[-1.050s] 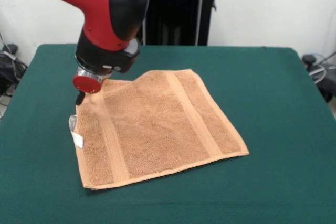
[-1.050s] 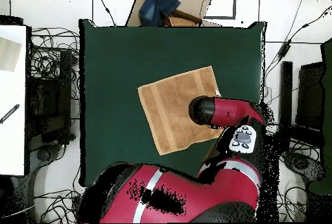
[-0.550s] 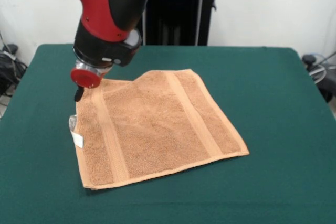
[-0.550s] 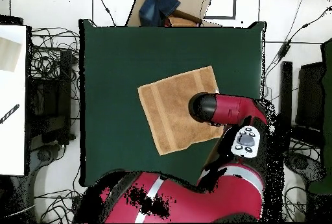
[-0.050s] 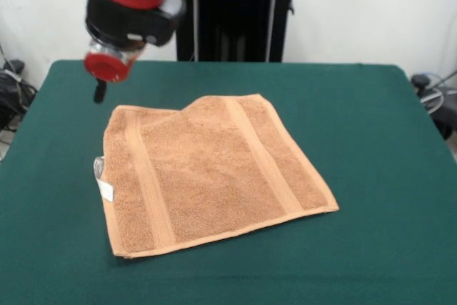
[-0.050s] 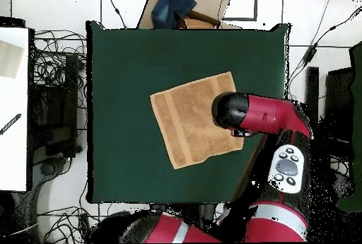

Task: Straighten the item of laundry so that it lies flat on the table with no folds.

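From the front, the red-and-black arm's gripper (image 5: 99, 91) hangs above the dark green felt-covered table (image 5: 371, 126), apart from the cloth; only one dark tip shows, so I cannot tell its state. The small orange-tan terry towel (image 5: 211, 169) lies mid-table, nearly flat. One far edge looks slightly tucked. It should be soft, light and limp; take it at that corner.

Overhead, the arm hides part of the right edge of the towel (image 6: 187, 117).
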Robot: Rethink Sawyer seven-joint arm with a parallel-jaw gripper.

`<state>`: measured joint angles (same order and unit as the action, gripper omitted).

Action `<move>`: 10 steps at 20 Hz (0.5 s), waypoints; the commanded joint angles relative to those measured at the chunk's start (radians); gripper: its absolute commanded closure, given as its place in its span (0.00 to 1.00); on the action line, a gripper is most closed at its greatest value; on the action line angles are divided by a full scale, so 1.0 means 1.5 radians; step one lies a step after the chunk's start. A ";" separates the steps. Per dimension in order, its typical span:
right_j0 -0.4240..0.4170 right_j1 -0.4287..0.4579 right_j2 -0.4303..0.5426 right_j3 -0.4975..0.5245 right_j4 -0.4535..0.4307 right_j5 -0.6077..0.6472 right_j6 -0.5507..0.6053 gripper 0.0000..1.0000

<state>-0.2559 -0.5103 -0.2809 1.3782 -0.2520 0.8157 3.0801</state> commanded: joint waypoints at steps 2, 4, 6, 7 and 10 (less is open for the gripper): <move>-0.011 -0.006 0.067 0.052 -0.038 -0.004 -0.138 0.00; -0.008 0.003 0.064 0.053 -0.038 -0.023 -0.128 0.00; -0.001 0.013 0.061 0.052 -0.038 -0.040 -0.113 0.00; 0.003 0.015 0.060 0.054 -0.035 -0.041 -0.105 0.00; 0.018 0.018 0.055 0.054 -0.030 -0.039 -0.083 0.00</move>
<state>-0.2590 -0.5337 -0.2808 1.3785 -0.2522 0.8169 3.0288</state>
